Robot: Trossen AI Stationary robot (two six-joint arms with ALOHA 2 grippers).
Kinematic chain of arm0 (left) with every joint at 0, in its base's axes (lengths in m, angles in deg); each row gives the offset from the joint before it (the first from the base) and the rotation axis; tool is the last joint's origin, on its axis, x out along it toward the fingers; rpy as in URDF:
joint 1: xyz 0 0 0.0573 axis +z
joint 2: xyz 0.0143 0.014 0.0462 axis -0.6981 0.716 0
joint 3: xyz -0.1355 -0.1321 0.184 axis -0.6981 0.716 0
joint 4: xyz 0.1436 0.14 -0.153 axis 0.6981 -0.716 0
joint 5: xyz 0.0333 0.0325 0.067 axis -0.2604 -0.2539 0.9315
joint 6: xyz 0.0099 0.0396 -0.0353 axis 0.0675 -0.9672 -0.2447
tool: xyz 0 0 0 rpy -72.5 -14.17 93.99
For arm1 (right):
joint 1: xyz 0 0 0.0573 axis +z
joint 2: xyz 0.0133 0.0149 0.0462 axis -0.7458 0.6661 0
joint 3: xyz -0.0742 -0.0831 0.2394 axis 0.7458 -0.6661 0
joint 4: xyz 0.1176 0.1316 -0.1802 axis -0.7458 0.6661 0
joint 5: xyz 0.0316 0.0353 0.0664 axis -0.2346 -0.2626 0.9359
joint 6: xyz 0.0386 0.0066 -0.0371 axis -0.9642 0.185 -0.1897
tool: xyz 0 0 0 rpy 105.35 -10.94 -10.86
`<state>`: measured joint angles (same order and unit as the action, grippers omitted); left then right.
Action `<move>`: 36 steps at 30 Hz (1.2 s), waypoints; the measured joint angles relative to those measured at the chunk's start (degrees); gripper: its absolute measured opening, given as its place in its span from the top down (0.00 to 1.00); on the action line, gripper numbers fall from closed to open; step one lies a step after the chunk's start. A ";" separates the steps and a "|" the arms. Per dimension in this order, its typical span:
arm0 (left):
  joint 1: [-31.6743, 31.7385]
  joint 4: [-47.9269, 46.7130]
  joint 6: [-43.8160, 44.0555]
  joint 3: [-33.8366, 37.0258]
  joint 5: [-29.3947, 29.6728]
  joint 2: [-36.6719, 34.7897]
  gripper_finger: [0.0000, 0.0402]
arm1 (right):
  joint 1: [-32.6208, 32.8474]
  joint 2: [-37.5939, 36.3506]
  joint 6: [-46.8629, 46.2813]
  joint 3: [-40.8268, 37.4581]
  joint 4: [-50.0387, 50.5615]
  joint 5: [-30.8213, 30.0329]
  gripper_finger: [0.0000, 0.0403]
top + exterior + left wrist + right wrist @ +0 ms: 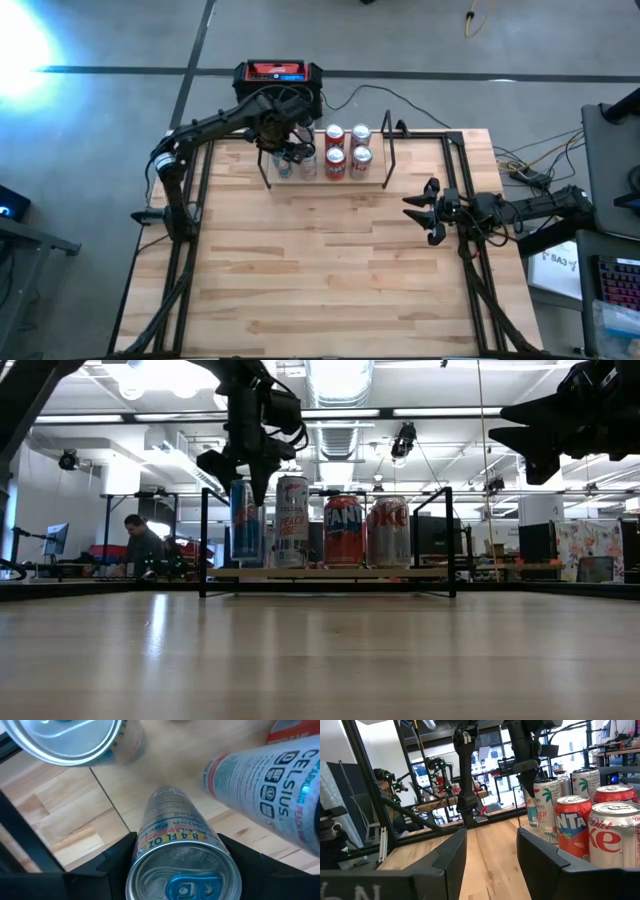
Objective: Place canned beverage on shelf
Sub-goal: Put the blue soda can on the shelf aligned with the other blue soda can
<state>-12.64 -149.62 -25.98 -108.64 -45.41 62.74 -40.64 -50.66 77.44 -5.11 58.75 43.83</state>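
Note:
The shelf (330,572), a light-wood plank with black rod uprights, stands at the table's far middle (375,183). It carries several upright cans: red ones (335,165), a Celsius can (291,520), a Fanta can (343,530) and a Diet Coke can (388,530). My left gripper (287,150) reaches down over the shelf's left end and is shut on a slim blue-and-silver can (243,520), which also shows in the left wrist view (180,865). My right gripper (425,210) hangs open and empty above the table, right of the shelf. My left gripper has one finger (120,855) on each side of the slim can's upper wall (150,840), just below its rim. It comes from above, pointing down at a slight slant. The can stands upright with its bottom on the shelf plank, beside the Celsius can (270,785).
A black-and-red box (277,73) sits beyond the table's far edge, behind the left arm. Cables run off the far right. Bare tabletop (320,280) spreads from the shelf to the near edge. A person (140,545) sits in the room far behind.

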 joint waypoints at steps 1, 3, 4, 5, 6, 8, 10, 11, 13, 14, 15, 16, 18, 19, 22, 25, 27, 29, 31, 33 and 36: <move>0.00 -0.70 -0.01 -0.61 0.10 0.38 0.44 | -0.02 0.00 0.00 0.00 0.02 -0.02 0.61; 0.07 -1.75 -0.02 -1.48 0.17 1.01 0.44 | 0.00 0.00 0.00 0.00 0.01 0.00 0.61; 0.11 -2.13 0.00 -1.84 0.26 1.43 0.44 | 0.00 0.00 0.00 0.00 0.02 0.00 0.61; 0.21 -2.27 0.00 -1.88 0.42 1.63 0.44 | -0.01 0.00 0.00 0.00 0.02 -0.01 0.61; 0.32 -2.53 0.00 -1.88 0.55 1.84 0.44 | 0.00 0.00 0.00 0.00 0.02 0.00 0.61; 0.61 -2.89 0.00 -1.82 0.66 2.22 0.44 | -0.02 0.00 0.01 0.00 0.02 0.00 0.61; 0.95 -2.88 0.00 -1.81 0.62 2.55 0.44 | -0.02 0.00 0.02 0.00 -0.01 -0.02 0.61; 1.12 -2.89 0.00 -1.79 0.62 2.63 0.44 | 0.00 0.00 0.00 0.00 -0.01 0.01 0.61; 1.29 -2.85 -0.27 -1.77 0.32 2.67 0.44 | -0.01 0.00 0.01 0.00 -0.01 -0.01 0.61; 1.39 -2.78 -0.42 -1.77 0.23 2.67 0.44 | 0.00 0.00 0.00 0.00 0.00 0.00 0.61; 1.44 -2.70 -0.58 -1.77 0.21 2.67 0.44 | 0.00 0.00 0.00 0.00 0.02 -0.01 0.61; 1.48 -2.60 -0.71 -1.77 0.19 2.67 0.44 | 0.00 0.00 0.00 0.00 0.01 -0.01 0.61; 1.52 -2.26 -0.79 -1.75 0.08 2.67 0.44 | 0.00 0.00 0.00 0.00 -0.01 -0.02 0.61; 1.53 -2.20 -0.79 -1.75 0.10 2.67 0.44 | 0.00 0.00 0.00 0.00 -0.01 -0.01 0.61; 1.53 -1.71 -0.79 -1.75 0.08 2.67 0.44 | -0.02 0.00 0.00 0.00 0.01 0.00 0.61; 1.53 -1.71 -0.79 -1.75 0.08 2.67 0.44 | -0.02 0.00 0.00 0.00 0.01 0.00 0.61; 1.57 -1.65 -0.78 -1.75 0.08 2.67 0.44 | 0.00 0.00 0.00 0.00 0.00 -0.02 0.61; 1.60 -1.67 -0.49 -1.73 0.08 2.67 0.44 | -0.02 0.00 0.00 0.00 0.01 -0.01 0.61; 1.60 -1.64 -0.28 -1.72 0.07 2.67 0.44 | -0.01 0.00 0.02 0.00 0.01 -0.01 0.61; 1.60 -1.63 -0.11 -1.64 0.06 2.67 0.44 | 0.00 0.00 0.00 0.00 0.00 0.00 0.61; 1.60 -1.52 0.06 -1.64 0.06 2.67 0.44 | -0.02 0.00 0.00 0.00 -0.01 0.01 0.61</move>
<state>-11.04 -151.14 -25.91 -110.27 -45.35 65.41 -40.66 -50.66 77.44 -5.11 58.75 43.83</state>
